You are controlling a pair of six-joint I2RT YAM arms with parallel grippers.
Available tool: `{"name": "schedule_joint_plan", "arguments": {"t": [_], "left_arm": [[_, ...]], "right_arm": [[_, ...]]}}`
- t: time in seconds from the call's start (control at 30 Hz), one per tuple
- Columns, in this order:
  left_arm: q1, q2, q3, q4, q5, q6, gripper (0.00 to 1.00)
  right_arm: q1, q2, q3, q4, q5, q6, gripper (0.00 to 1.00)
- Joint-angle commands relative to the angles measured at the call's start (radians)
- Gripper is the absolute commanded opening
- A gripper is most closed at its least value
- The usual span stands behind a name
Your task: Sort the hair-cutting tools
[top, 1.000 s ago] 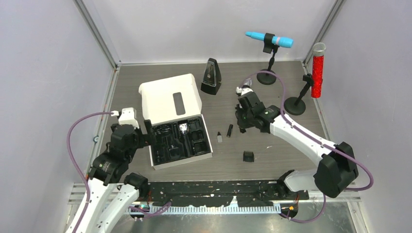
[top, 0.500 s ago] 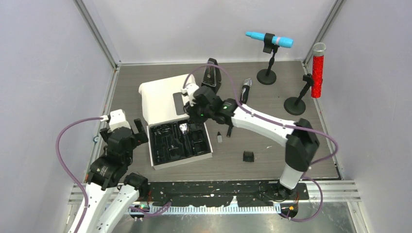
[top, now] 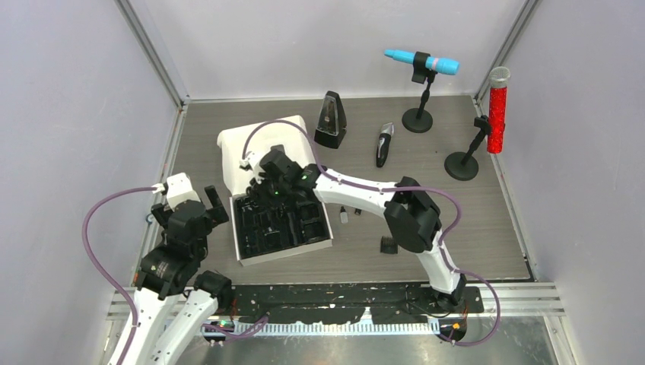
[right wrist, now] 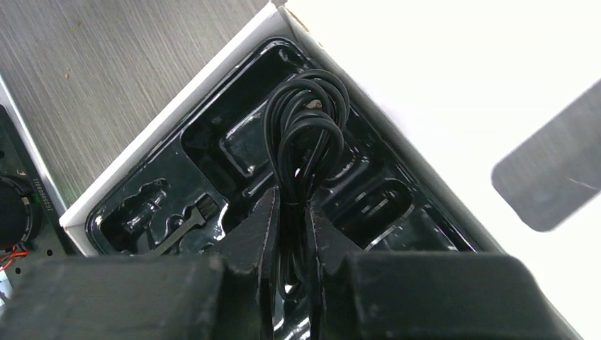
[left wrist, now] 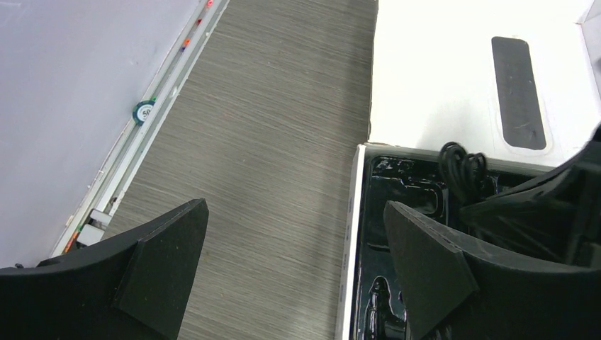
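Black coiled cable [right wrist: 306, 134] hangs pinched in your right pincer [right wrist: 292, 202], over the far end of the glossy black plastic tray [right wrist: 237, 145]; your left pincer [left wrist: 294, 205] gapes wide near the tray's left rim.

Both arms have white links [top: 354, 190], black joints [top: 414, 219] and purple cables [top: 84, 228] (small green lights [top: 303, 176] glow).

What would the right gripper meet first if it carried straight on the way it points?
The right gripper, jaws shut on the coiled black cable, points into the black tray. The hanging cable loop would likely touch a tray recess first; depth is unclear.
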Motion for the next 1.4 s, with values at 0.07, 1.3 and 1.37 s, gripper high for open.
{"name": "schedule_joint_plan", "arguments": {"t": [0.07,1.3,1.37], "left_arm": [[0.007,0.012,-0.002,0.016,-0.021,-0.009,0.99],[0.006,0.333,0.112,-0.047,0.291,-0.06,0.97],[0.007,0.396,0.135,-0.05,0.309,-0.102,0.96]], "right_arm": [[0.022,0.054,0.097,0.056,-0.095,0.007,0.18],[-0.035,-0.53,-0.477,0.075,0.457,0.11,0.73],[-0.059,-0.618,-0.575,0.089,0.49,0.13,0.73]]}}
